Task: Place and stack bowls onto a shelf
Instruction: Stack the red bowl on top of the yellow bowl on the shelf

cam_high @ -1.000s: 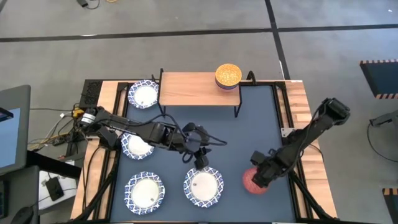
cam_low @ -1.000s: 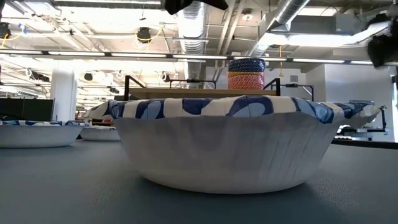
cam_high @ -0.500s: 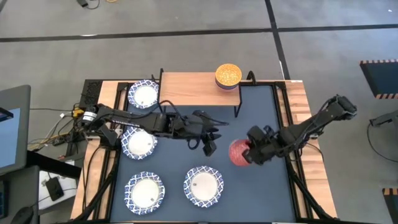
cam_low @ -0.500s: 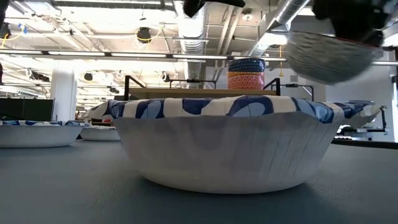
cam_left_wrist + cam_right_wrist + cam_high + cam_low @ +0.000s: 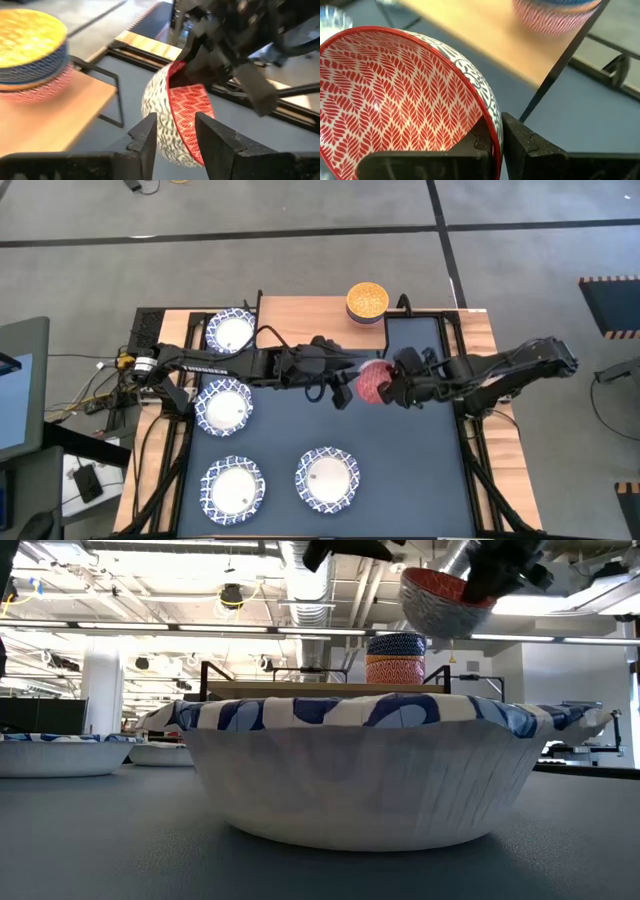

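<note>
**Item: red bowl [image 5: 373, 381], in transit.** We find it held above the desk [image 5: 420, 470] in front of the shelf [image 5: 305, 323], tipped on its side. The right gripper [image 5: 397, 388] has its jaws clamped together on the rim, one finger inside, one outside (clearest in the right wrist view, where the red leaf-patterned interior [image 5: 395, 100] fills the frame).

**Item: left gripper [image 5: 338, 393].** It sits just beside the same bowl on the opposite side. From its wrist view the jaws stand apart with the bowl's patterned outer wall [image 5: 165, 120] showing between them; we cannot tell whether either finger touches it.

**Item: stack on shelf [image 5: 367, 303].** A yellow-topped stack of small bowls occupies the shelf's right end; the rest of the board is bare.

**Item: white bowls with blue rims.** Four are on the desk [image 5: 231, 333] [image 5: 222, 408] [image 5: 233, 488] [image 5: 327, 478], none yet shelved.

**Handling note.** We judge this to be a handover or a two-arm carry towards the stack. To do it well, the receiving jaws should close fully across the rim before the right ones let go, and the bowl should be levelled before lowering (a tilted bowl would seat crookedly on the stack). The approach should pass over the shelf's black leg [image 5: 381, 345].
</note>
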